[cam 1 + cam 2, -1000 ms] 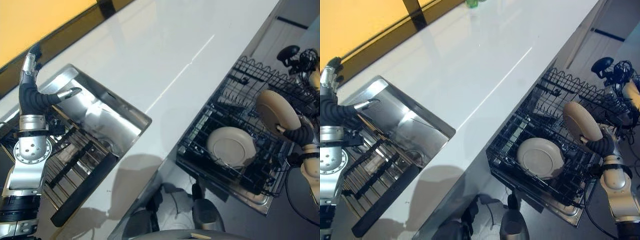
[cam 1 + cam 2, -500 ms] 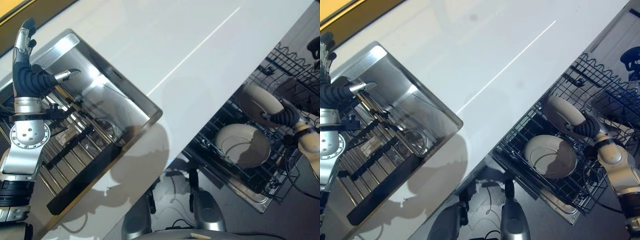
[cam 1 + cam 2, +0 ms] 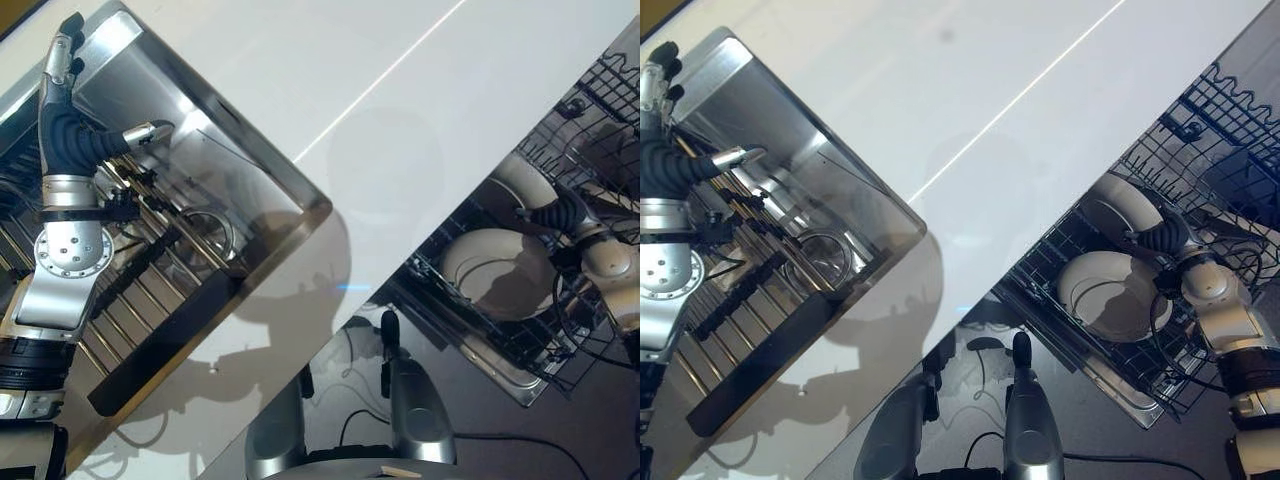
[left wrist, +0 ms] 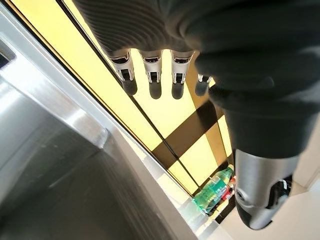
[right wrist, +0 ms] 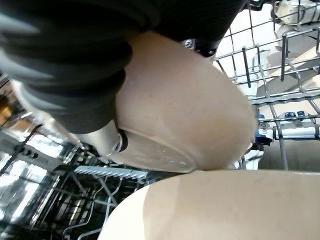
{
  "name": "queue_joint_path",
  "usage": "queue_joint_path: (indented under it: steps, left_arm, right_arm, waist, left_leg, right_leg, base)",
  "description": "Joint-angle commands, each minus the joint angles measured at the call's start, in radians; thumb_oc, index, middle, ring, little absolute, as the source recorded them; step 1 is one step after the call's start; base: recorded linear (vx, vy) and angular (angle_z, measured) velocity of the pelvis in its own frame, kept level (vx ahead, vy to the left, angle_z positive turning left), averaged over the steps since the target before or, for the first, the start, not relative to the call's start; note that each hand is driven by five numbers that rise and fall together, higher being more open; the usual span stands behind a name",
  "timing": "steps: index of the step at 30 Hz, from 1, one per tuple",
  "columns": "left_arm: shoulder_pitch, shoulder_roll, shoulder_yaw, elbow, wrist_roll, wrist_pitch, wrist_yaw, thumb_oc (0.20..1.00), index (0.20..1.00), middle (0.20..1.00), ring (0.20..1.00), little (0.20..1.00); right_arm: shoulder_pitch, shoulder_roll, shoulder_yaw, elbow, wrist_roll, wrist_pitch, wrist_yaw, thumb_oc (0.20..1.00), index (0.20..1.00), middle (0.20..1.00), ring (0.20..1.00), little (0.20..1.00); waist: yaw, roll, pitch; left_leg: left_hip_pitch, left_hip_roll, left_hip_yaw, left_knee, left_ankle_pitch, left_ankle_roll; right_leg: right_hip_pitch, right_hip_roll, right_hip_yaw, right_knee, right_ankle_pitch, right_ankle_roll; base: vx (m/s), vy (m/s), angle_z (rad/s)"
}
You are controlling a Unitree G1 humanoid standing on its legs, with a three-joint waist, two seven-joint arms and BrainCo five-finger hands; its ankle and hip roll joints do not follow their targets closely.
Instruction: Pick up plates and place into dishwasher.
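Observation:
My right hand (image 3: 567,216) is shut on a beige plate (image 3: 523,181) and holds it tilted on edge inside the black wire dishwasher rack (image 3: 1200,120). In the right wrist view the held plate (image 5: 190,110) sits just above a second beige plate (image 5: 210,205). That second plate (image 3: 495,272) lies flat in the rack, right below the held one. My left hand (image 3: 63,135) is raised over the steel sink (image 3: 310,205) at the far left, open with straight fingers (image 4: 150,75) and holding nothing.
A white counter (image 3: 400,120) runs between the sink and the rack. Inside the sink lie a dark slatted grid (image 3: 150,340) and a round ring (image 3: 205,230). Green bottles (image 4: 215,197) stand by a yellow wall behind the counter.
The camera has swung, shifting the whole picture. My right hand has lowered the held plate deeper into the rack, close over the flat plate. The left hand has come lower over the sink.

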State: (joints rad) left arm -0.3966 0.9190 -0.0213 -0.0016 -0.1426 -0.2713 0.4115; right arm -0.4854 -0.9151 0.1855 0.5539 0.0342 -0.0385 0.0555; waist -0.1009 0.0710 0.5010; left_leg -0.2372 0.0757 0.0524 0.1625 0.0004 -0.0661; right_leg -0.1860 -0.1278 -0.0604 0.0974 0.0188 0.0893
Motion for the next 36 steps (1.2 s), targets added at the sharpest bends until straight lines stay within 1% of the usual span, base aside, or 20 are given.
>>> queue_joint_path:
  steps: [1,2,4,9,11,14,15,16,17,22,25,29,33,36]
  left_arm:
    - [-0.095,-0.022,0.001,0.001,-0.012,-0.016,0.038,1.0,1.0,1.0,1.0,1.0]
    - [-0.11,-0.015,-0.01,0.003,-0.021,-0.007,0.044,1.0,1.0,1.0,1.0,1.0]
    - [-0.125,-0.003,-0.022,0.02,-0.036,-0.009,0.047,1.0,1.0,1.0,1.0,1.0]
    - [-0.135,0.003,-0.028,0.014,-0.045,-0.005,0.035,1.0,1.0,1.0,1.0,1.0]
    - [-0.144,0.004,-0.031,0.012,-0.047,0.001,0.03,1.0,1.0,1.0,1.0,1.0]
    - [-0.159,0.0,-0.041,0.014,-0.045,0.013,0.026,1.0,1.0,1.0,1.0,1.0]
    - [-0.162,-0.001,-0.042,0.017,-0.045,0.014,0.025,1.0,1.0,1.0,1.0,1.0]
    - [-0.164,-0.003,-0.044,0.017,-0.043,0.015,0.024,1.0,1.0,1.0,1.0,1.0]
    - [-0.165,-0.004,-0.043,0.018,-0.044,0.019,0.023,1.0,1.0,1.0,1.0,1.0]
    - [-0.128,-0.014,-0.021,0.018,-0.05,0.014,0.01,1.0,1.0,1.0,1.0,1.0]
    - [-0.093,-0.026,-0.003,0.015,-0.043,0.011,-0.009,1.0,1.0,1.0,1.0,1.0]
    - [-0.013,-0.051,0.043,-0.003,-0.031,0.011,-0.026,1.0,1.0,1.0,1.0,1.0]
    - [0.066,-0.095,0.09,-0.013,-0.014,-0.009,-0.035,1.0,1.0,1.0,1.0,1.0]
    - [0.107,-0.121,0.115,-0.027,-0.009,-0.011,-0.049,1.0,1.0,1.0,1.0,1.0]
  right_arm:
    - [-0.017,-0.012,0.148,0.103,-0.018,-0.01,-0.004,0.2,0.2,0.2,0.2,0.2]
    - [-0.022,-0.012,0.159,0.12,-0.009,-0.003,-0.005,0.2,0.2,0.2,0.2,0.2]
    - [-0.015,-0.006,0.164,0.128,-0.021,0.016,-0.007,0.2,0.2,0.2,0.2,0.2]
    - [0.031,0.015,0.147,0.102,-0.023,0.05,-0.024,0.2,0.2,0.2,0.2,0.2]
    - [0.045,0.024,0.141,0.096,-0.023,0.054,-0.026,0.2,0.2,0.2,0.2,0.2]
    - [0.061,0.041,0.13,0.106,-0.018,0.041,-0.042,0.2,0.2,0.2,0.2,0.2]
    - [0.067,0.045,0.126,0.105,-0.025,0.037,-0.052,0.476,0.476,0.476,0.476,0.476]
    - [0.075,0.05,0.123,0.1,-0.027,0.037,-0.071,0.796,0.796,0.796,0.796,0.796]
    - [0.085,0.053,0.114,0.092,-0.03,0.038,-0.083,1.0,1.0,1.0,1.0,1.0]
    - [0.154,0.066,0.052,0.043,-0.048,0.033,-0.135,1.0,1.0,1.0,1.0,1.0]
    - [0.195,0.077,0.004,-0.003,-0.065,0.044,-0.18,1.0,1.0,1.0,1.0,1.0]
    - [0.274,0.094,-0.089,-0.106,-0.101,0.063,-0.25,1.0,1.0,1.0,1.0,1.0]
    - [0.347,0.129,-0.182,-0.239,-0.146,0.095,-0.297,1.0,1.0,1.0,1.0,1.0]
    - [0.385,0.146,-0.235,-0.307,-0.176,0.101,-0.31,1.0,1.0,1.0,1.0,1.0]
  waist:
    - [-0.009,0.052,-0.036]
    - [-0.01,0.057,-0.033]
    - [-0.016,0.06,-0.029]
    - [-0.018,0.053,-0.03]
    - [-0.019,0.048,-0.033]
    - [-0.02,0.042,-0.039]
    - [-0.021,0.04,-0.04]
    - [-0.022,0.037,-0.043]
    - [-0.024,0.035,-0.047]
    - [-0.03,0.024,-0.062]
    - [-0.033,0.017,-0.076]
    - [-0.041,0.008,-0.098]
    - [-0.06,0.008,-0.118]
    - [-0.075,0.011,-0.134]
  left_leg:
    - [-0.044,0.088,-0.022,0.118,-0.041,-0.064]
    - [-0.044,0.087,-0.022,0.121,-0.042,-0.063]
    - [-0.044,0.084,-0.021,0.127,-0.045,-0.061]
    - [-0.041,0.076,-0.019,0.13,-0.053,-0.056]
    - [-0.039,0.074,-0.017,0.131,-0.056,-0.055]
    - [-0.028,0.072,-0.012,0.132,-0.062,-0.052]
    - [-0.025,0.072,-0.01,0.132,-0.063,-0.052]
    - [-0.022,0.071,-0.009,0.13,-0.065,-0.051]
    - [-0.015,0.07,-0.006,0.127,-0.067,-0.051]
    - [0.017,0.066,0.005,0.113,-0.074,-0.045]
    - [0.04,0.065,0.012,0.099,-0.078,-0.041]
    - [0.073,0.063,0.02,0.08,-0.083,-0.038]
    - [0.103,0.059,0.031,0.062,-0.088,-0.033]
    - [0.123,0.054,0.04,0.057,-0.095,-0.03]
  right_leg:
    - [-0.105,-0.03,0.051,0.098,-0.04,-0.012]
    - [-0.101,-0.032,0.052,0.098,-0.041,-0.012]
    - [-0.098,-0.033,0.058,0.102,-0.042,-0.013]
    - [-0.091,-0.043,0.062,0.101,-0.041,-0.007]
    - [-0.086,-0.045,0.062,0.098,-0.04,-0.005]
    - [-0.071,-0.05,0.065,0.091,-0.036,-0.001]
    - [-0.068,-0.051,0.066,0.089,-0.035,0.001]
    - [-0.064,-0.052,0.067,0.086,-0.034,0.002]
    - [-0.056,-0.054,0.069,0.081,-0.032,0.005]
    - [-0.025,-0.06,0.076,0.066,-0.028,0.015]
    - [-0.005,-0.062,0.079,0.052,-0.025,0.021]
    - [0.022,-0.063,0.083,0.034,-0.021,0.03]
    - [0.036,-0.063,0.097,0.028,-0.022,0.036]
    - [0.046,-0.064,0.108,0.025,-0.026,0.04]
  base:
    - [0.01,0.033,0.01]
    - [0.0,0.0,0.0]
    - [0.01,0.016,0.0]
    - [0.0,0.004,-0.01]
    - [0.0,0.0,0.0]
    - [0.0,0.0,0.0]
    - [0.0,0.0,0.0]
    - [0.0,0.0,0.0]
    - [0.04,0.031,0.02]
    - [0.02,0.02,0.0]
    - [0.04,0.027,0.01]
    - [0.04,0.041,-0.02]
    - [0.04,0.083,-0.08]
    - [0.04,0.098,-0.04]
